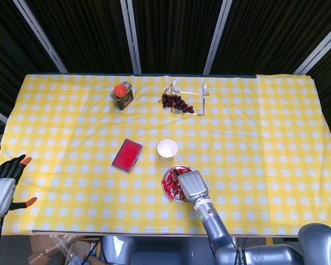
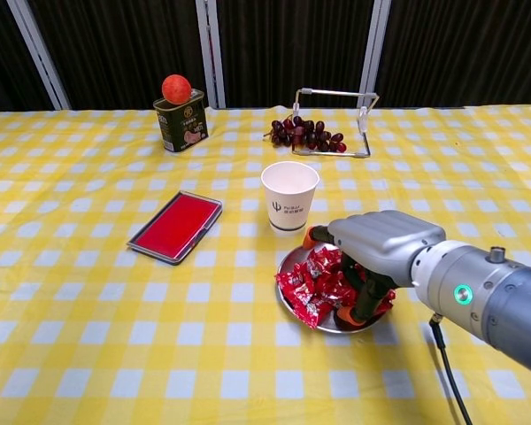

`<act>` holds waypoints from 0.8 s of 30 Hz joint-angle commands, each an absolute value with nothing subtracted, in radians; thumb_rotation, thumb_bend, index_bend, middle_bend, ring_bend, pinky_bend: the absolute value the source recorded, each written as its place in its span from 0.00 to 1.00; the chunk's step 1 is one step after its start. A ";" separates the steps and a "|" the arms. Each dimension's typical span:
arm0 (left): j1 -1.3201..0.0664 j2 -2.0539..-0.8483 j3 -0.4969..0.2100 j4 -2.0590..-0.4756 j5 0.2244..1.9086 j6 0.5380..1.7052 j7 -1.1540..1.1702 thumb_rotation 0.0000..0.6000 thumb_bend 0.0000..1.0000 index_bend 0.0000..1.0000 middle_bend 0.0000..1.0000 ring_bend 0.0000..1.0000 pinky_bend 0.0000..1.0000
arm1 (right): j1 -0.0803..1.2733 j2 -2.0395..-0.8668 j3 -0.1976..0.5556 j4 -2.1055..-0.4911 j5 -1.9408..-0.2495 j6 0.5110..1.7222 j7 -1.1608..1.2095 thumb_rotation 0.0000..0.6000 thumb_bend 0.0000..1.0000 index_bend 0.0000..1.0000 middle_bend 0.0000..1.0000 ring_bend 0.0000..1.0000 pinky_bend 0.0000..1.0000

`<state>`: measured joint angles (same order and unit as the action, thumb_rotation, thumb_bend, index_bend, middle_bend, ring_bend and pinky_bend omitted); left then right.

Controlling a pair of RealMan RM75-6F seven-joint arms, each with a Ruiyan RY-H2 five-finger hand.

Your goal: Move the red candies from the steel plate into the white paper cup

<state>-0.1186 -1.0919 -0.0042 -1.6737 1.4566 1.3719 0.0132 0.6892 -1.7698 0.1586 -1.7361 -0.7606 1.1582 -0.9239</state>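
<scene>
While the right hand (image 2: 379,251) lies low over the steel plate (image 2: 291,267), its fingers (image 2: 365,297) curl down into the heap of red candies (image 2: 316,285); whether they are clamped on a candy I cannot tell, since the palm hides the tips; the heap sits in the plate and spills a little over the rim on the side away from the hand. Just behind the plate stands the white paper cup (image 2: 289,196), upright, mouth open, apart from the plate; what is inside it cannot be seen. Off to the cup's left a flat red case (image 2: 176,227) lies on the yellow checked tablecloth (image 2: 88,292); farther back from the cup a green tin (image 2: 180,124) carries a small red-orange ball (image 2: 176,88) on its lid, and beside that a bunch of dark grapes (image 2: 305,135) rests in a wire stand (image 2: 334,97). From above, the left hand (image 1: 4,185) hangs well away from the cup at the table's near left corner, fingers spread apart and holding nothing.
</scene>
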 commanded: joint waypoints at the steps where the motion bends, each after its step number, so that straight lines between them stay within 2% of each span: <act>1: -0.119 -1.092 -0.004 -1.674 1.456 1.372 0.013 1.00 0.04 0.00 0.00 0.00 0.00 | 0.697 -1.773 0.159 -1.728 -0.749 1.161 -0.925 1.00 0.33 0.19 0.77 0.81 0.90; 4: -0.119 -1.091 -0.004 -1.675 1.455 1.370 0.011 1.00 0.04 0.00 0.00 0.00 0.00 | 0.704 -1.775 0.160 -1.719 -0.736 1.164 -0.925 1.00 0.33 0.19 0.77 0.81 0.90; 6: -0.119 -1.091 -0.004 -1.675 1.455 1.370 0.011 1.00 0.04 0.00 0.00 0.00 0.00 | 0.708 -1.775 0.159 -1.717 -0.729 1.164 -0.924 1.00 0.33 0.23 0.77 0.81 0.90; 11: -0.120 -1.090 -0.004 -1.678 1.453 1.367 0.011 1.00 0.04 0.00 0.00 0.00 0.00 | 0.715 -1.773 0.160 -1.714 -0.714 1.167 -0.914 1.00 0.34 0.45 0.77 0.81 0.90; 15: -0.120 -1.090 -0.004 -1.679 1.454 1.368 0.012 1.00 0.04 0.00 0.00 0.00 0.00 | 0.719 -1.774 0.156 -1.707 -0.717 1.164 -0.899 1.00 0.41 0.57 0.78 0.81 0.90; 24: -0.120 -1.088 -0.003 -1.680 1.454 1.366 0.009 1.00 0.04 0.00 0.00 0.00 0.00 | 0.723 -1.792 0.157 -1.673 -0.749 1.155 -0.836 1.00 0.46 0.64 0.79 0.83 0.90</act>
<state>-0.1203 -1.0880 -0.0026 -1.6802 1.4539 1.3656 0.0093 0.7229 -1.7897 0.1581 -1.6761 -0.7458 1.1564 -0.8399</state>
